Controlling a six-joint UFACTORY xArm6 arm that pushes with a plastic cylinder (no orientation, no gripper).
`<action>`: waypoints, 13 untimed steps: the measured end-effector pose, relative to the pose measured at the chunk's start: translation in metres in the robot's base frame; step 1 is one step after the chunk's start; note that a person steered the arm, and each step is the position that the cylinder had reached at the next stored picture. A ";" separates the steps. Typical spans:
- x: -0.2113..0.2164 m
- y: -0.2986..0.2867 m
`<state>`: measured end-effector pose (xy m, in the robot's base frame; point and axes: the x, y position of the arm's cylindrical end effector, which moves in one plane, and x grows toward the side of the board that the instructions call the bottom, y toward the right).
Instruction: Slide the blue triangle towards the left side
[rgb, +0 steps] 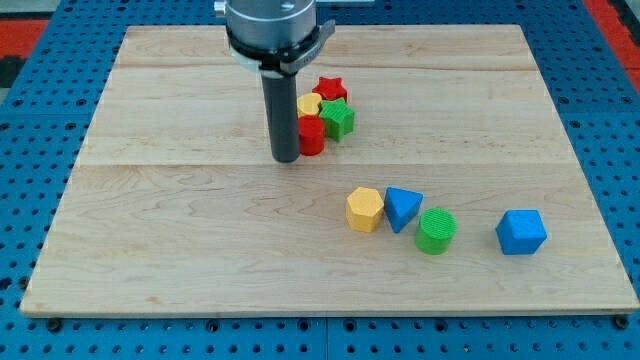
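Observation:
The blue triangle (402, 208) lies on the wooden board (200, 230) right of centre, in the lower half. It touches a yellow hexagon (365, 209) on its left and sits close to a green cylinder (436, 231) at its lower right. My tip (286, 158) rests on the board well up and to the left of the blue triangle. It stands against the left side of a red block (311, 135).
A cluster sits by my tip: a red star (330, 89), a yellow block (309, 104), a green star-like block (337, 119) and the red block. A blue cube-like block (521, 232) lies at the lower right. Blue pegboard surrounds the board.

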<state>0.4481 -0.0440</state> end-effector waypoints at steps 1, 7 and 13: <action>0.048 0.009; 0.039 0.156; 0.022 0.096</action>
<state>0.4705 0.0521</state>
